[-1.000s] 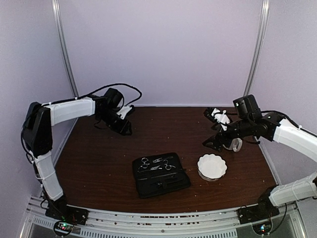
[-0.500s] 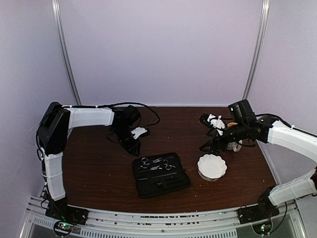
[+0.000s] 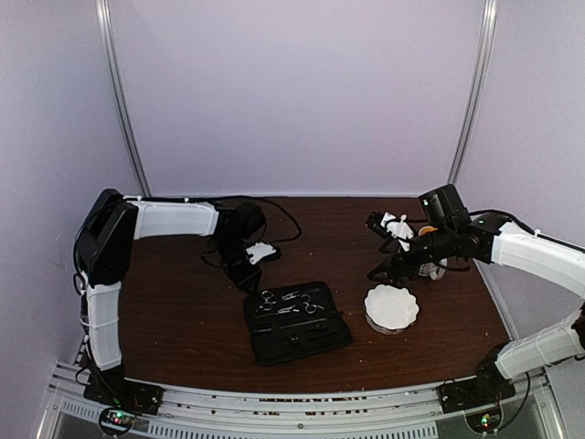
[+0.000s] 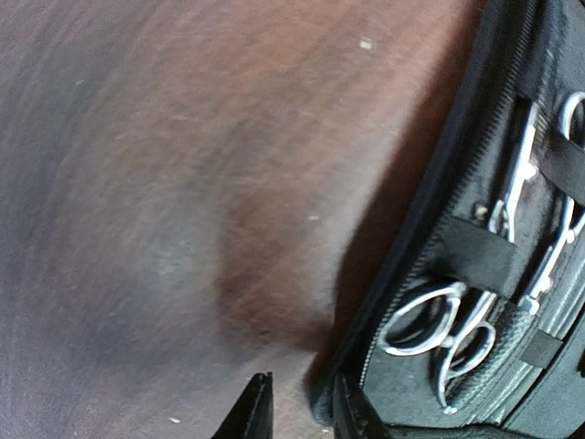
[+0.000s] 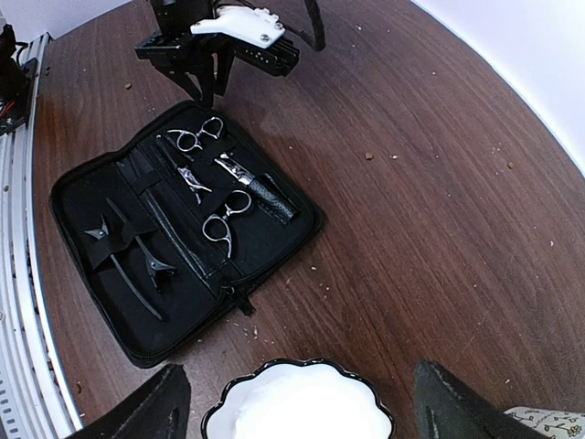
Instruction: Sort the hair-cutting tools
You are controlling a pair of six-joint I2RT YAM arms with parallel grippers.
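Note:
Two silver scissors (image 5: 196, 137) (image 5: 228, 215) lie strapped in the open black zip case (image 5: 265, 247), with two thin black clips (image 5: 114, 242) (image 5: 155, 270) in its other half. In the left wrist view the scissor rings (image 4: 430, 320) show close up. My left gripper (image 4: 302, 412) (image 3: 247, 274) hovers low at the case's far-left corner, its jaws a narrow gap apart with nothing between them. My right gripper (image 5: 306, 407) (image 3: 384, 267) hangs wide open and empty above the white scalloped bowl (image 5: 297, 412).
The bowl (image 3: 391, 306) sits right of the case (image 3: 297, 322) on the brown table (image 3: 183, 302). A small object with white and orange parts (image 3: 430, 265) stands behind the bowl. Small crumbs dot the wood. A metal rail (image 3: 292, 407) runs along the near edge.
My left arm swung from the back left toward the case's far corner, and its jaws narrowed. My right gripper moved a little left over the bowl.

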